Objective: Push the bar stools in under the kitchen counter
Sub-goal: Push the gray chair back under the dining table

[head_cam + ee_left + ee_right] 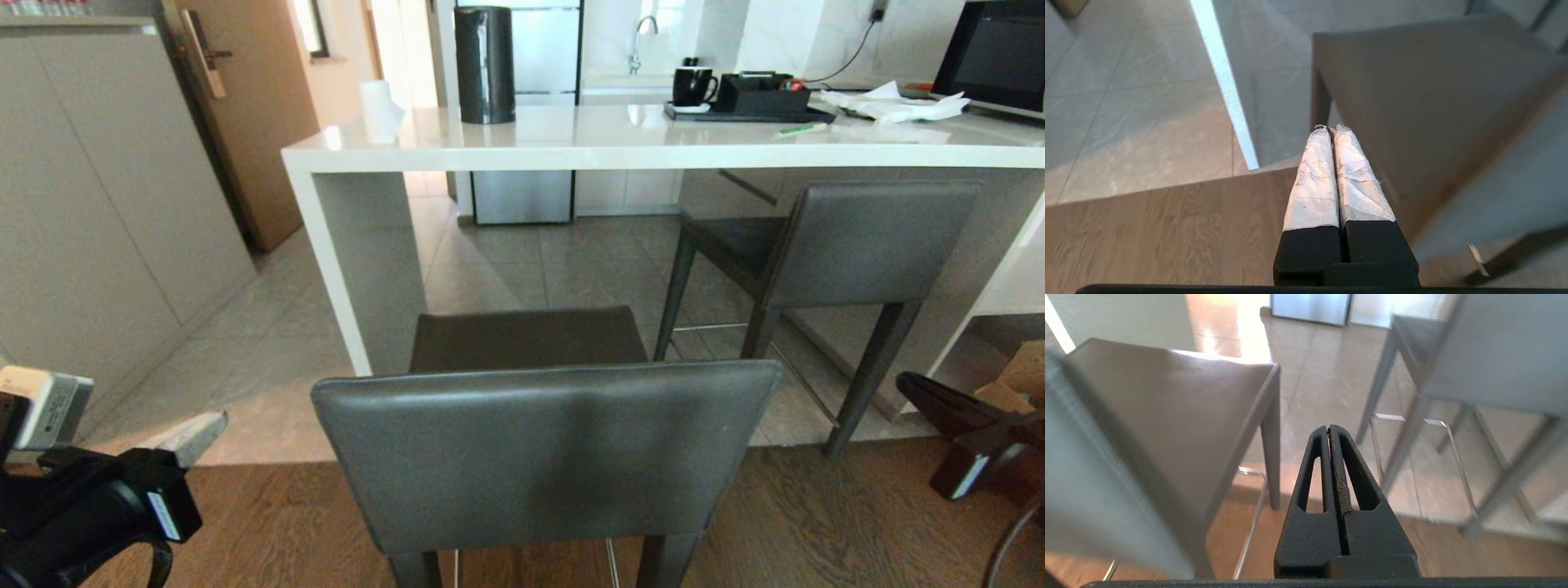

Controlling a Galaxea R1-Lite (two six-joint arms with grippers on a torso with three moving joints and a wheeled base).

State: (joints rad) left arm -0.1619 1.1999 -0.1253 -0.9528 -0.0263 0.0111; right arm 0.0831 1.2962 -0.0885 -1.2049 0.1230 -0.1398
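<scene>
Nearest stool (545, 453) stands directly in front of the camera, backrest toward the robot, seat pointing at the tabletop (620, 137). It sits on the wood floor (816, 523) at the edge of the tiled floor (506, 261), short of the tabletop's white side leg (343, 245); the seat is not under the slab. Second stool (824, 261) stands further right and further in, angled, its seat partly beneath the slab edge, well apart from the first.

Left gripper (1331, 128): tape-wrapped fingers (1314, 175) pressed together, holding nothing. It hangs just beside the near stool's left seat corner; contact cannot be judged. In the head view the left arm's wrist hardware (90, 498) and taped fingers show, low at the left edge.

Right gripper (1329, 428): black fingers (1355, 477) pressed together, empty. It points at the gap between the two stools, touching neither. Right arm's dark parts (971, 441) show at the right edge of the head view.

On the tabletop: black cylindrical bin (485, 64), black mug (692, 86) on a dark tray (747, 114), crumpled papers (894, 102), a dark screen (996, 53).
</scene>
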